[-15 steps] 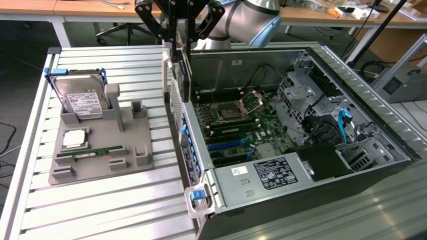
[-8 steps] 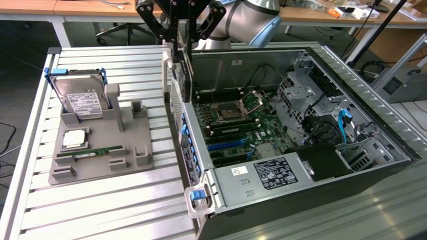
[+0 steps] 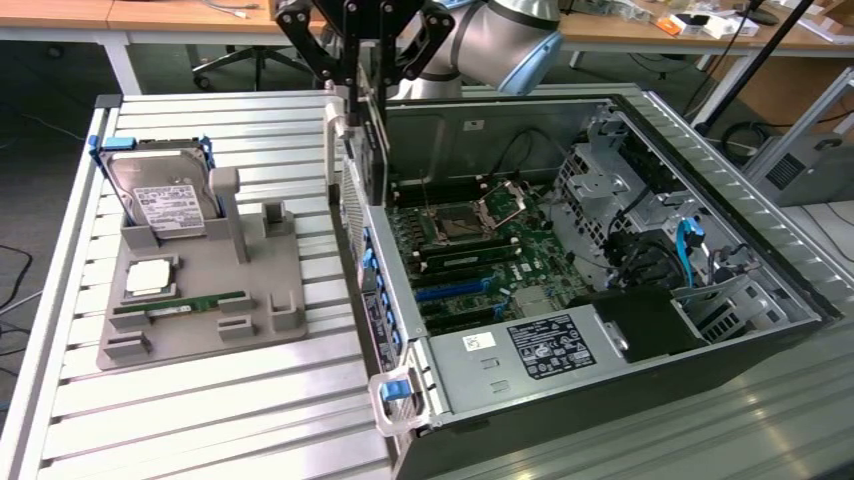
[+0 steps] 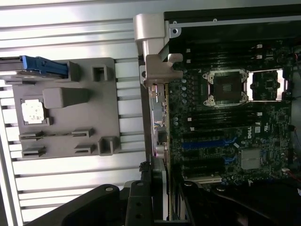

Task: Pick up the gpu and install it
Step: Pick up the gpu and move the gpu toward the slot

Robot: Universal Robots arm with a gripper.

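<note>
Gripper [image 4: 161,188] fingers, half closed, clamp the gpu [image 3: 376,140] upright and edge-on at twelve o'clock in the exterior view, above the case [image 3: 441,130] wall. Carrying step, I judge; seating calls for alignment over the blue slot [image 3: 447,288], toward five o'clock.

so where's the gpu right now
The gpu hangs upright in the gripper at the exterior view's top centre, over the computer case's wall, to the exterior view's left of the motherboard.
</note>
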